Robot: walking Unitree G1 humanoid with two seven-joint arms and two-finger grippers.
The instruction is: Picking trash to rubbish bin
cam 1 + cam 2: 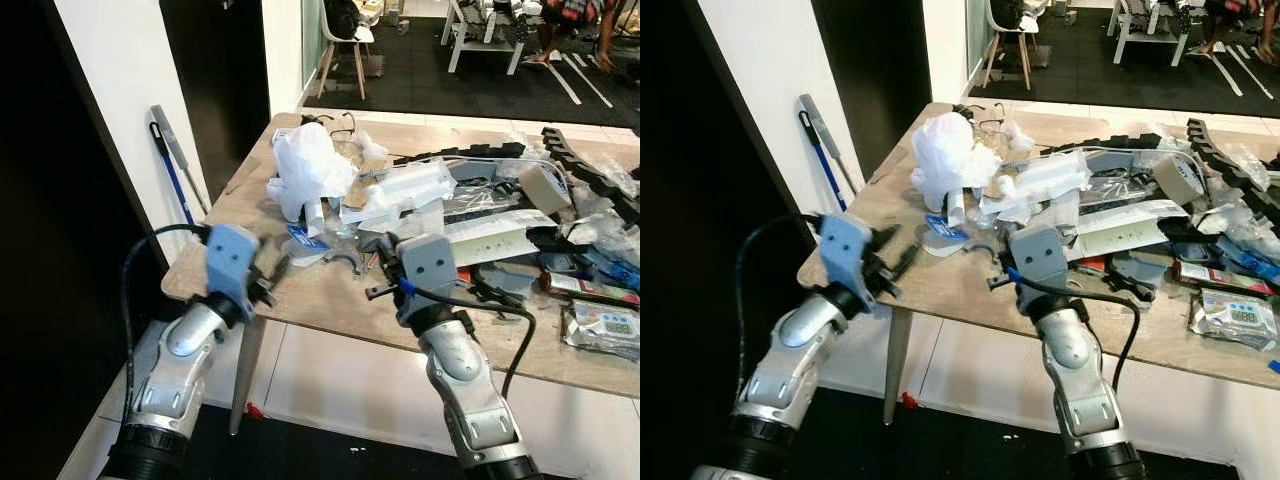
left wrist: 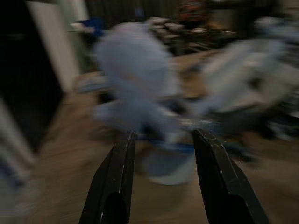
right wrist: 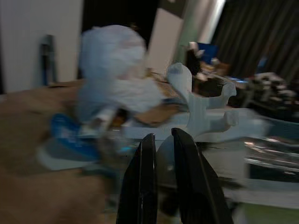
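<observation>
Left gripper: fingers wide apart, empty, above tabletop's near left corner.
Right gripper: fingers nearly closed, holding a white plastic piece, near front edge.
White bag: on tabletop, towards left edge, among trash.

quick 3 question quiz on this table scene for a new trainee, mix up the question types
1. True or false: the left gripper has its fingers spread apart.
2. Multiple choice: the crumpled white plastic bag lies (A) on the floor, (B) on the wooden table, (C) on the chair.
3. Fill in: the right gripper has its fingers nearly ____, with a white plastic piece held between them.

Key
1. True; the left wrist view shows a wide gap.
2. B; it sits at the table's left end, among the clutter.
3. Closed; the right wrist view shows the piece in a narrow slit.
</observation>
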